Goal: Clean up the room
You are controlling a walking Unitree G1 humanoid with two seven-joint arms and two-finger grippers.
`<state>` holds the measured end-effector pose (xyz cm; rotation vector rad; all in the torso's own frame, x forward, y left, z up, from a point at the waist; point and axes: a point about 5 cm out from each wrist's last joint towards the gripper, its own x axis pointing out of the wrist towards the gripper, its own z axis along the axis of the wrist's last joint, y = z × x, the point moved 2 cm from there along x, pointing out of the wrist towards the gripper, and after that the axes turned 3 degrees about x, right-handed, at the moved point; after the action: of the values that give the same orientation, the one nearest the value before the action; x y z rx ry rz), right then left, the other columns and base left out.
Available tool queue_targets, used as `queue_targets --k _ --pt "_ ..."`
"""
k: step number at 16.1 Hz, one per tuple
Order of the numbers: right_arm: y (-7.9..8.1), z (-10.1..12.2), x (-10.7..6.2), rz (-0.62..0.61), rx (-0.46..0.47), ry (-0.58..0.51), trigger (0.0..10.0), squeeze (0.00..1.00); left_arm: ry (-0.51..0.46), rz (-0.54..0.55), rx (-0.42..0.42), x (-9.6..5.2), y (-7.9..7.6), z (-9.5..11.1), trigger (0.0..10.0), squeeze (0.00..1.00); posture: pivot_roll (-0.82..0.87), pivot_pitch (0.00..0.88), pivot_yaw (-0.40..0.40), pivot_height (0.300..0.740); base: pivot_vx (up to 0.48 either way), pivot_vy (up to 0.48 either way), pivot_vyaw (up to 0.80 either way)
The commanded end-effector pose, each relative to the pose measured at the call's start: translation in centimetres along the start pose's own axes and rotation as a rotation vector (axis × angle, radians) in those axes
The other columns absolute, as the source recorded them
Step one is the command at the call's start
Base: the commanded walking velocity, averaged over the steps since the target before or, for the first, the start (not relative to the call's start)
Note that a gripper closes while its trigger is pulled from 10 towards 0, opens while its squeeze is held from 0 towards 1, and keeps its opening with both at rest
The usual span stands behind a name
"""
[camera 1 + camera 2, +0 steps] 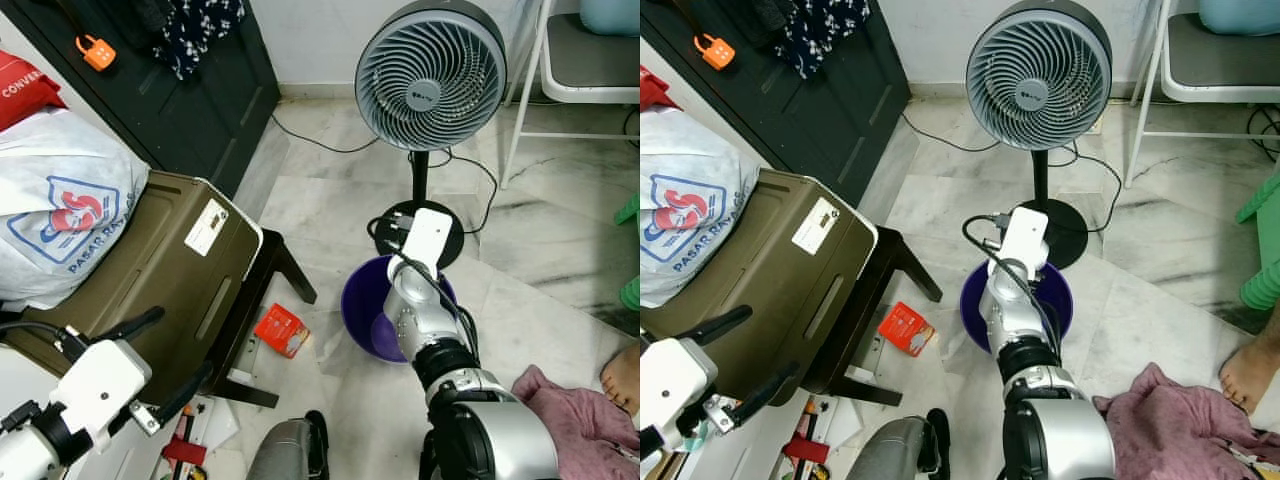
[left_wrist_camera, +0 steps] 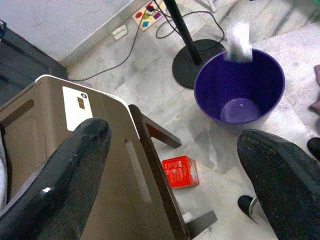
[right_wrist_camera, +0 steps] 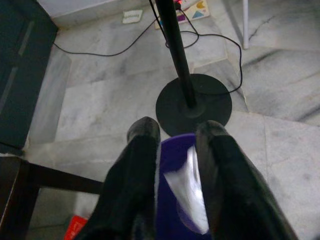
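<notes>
My right arm is stretched out over the purple bin (image 1: 370,305) on the floor, just in front of the fan (image 1: 432,75). I hold it there so that whatever I let go drops straight in. From the wrist, my right fingers (image 3: 176,165) stand narrow, and between them shows a pale scrap of paper or plastic (image 3: 189,187), right above the bin's mouth. I judge I am holding it, though it could be just slipping free; in the other wrist view a blurred white piece (image 2: 241,41) shows at the bin's far rim. The bin itself looks empty at the bottom.

My left fingers (image 1: 155,355) are spread wide and hold nothing. They hang over the brown storage box, kept back from the bin so they do not get in the way.

There is more to clear. A small red box (image 1: 282,330) lies on the floor between the box's stand and the bin, near both, so it is an easy next pick. A pink cloth (image 1: 575,420) is heaped on the floor to my right, next to a person's bare foot (image 1: 622,378), so I should move with care there. A full white bag (image 1: 60,205) rests on the storage box.
</notes>
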<state>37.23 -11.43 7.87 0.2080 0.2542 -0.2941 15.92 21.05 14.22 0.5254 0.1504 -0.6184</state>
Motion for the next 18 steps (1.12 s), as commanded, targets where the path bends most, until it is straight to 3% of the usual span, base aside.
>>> queue_targets --k 1,4,8,11,13,16,18 --pt "0.8 -0.4 -0.3 0.013 0.014 0.019 10.0 1.0 0.031 0.011 0.001 -0.3 0.3 -0.4 10.0 0.0 0.38 0.222 0.258 0.74 0.0 0.0 0.0" --pt "0.8 0.1 -0.2 0.013 0.033 -0.011 10.0 1.0 0.03 0.014 0.0 -0.2 0.4 -0.5 10.0 0.0 0.37 0.218 0.265 0.74 0.0 0.0 0.0" --pt "1.3 0.6 -0.4 0.069 0.018 -0.044 10.0 1.0 -0.019 0.023 -0.005 1.6 0.5 -0.1 10.0 0.0 0.32 0.191 0.238 0.74 0.0 0.0 0.0" --pt "0.8 -0.6 -0.8 0.134 -0.042 -0.004 10.0 1.0 -0.142 0.061 -0.026 5.2 0.5 1.4 10.0 0.0 0.22 0.136 0.19 0.74 0.0 0.0 0.0" --pt "-0.1 0.2 -0.4 0.165 -0.074 -0.006 10.0 1.0 -0.255 0.116 -0.044 8.6 1.4 3.4 10.0 0.0 0.14 0.066 0.159 0.74 0.0 0.0 0.0" --pt "-0.5 0.6 -1.0 0.24 -0.12 -0.036 10.0 1.0 -0.307 0.166 -0.073 10.9 2.3 4.4 10.0 0.0 0.07 0.008 0.148 0.74 0.0 0.0 0.0" --pt "-2.4 -0.1 -1.9 0.277 -0.151 -0.039 10.0 1.0 -0.335 0.205 -0.074 12.4 2.6 5.0 10.0 0.0 0.04 0.0 0.122 0.74 0.0 0.0 0.0"
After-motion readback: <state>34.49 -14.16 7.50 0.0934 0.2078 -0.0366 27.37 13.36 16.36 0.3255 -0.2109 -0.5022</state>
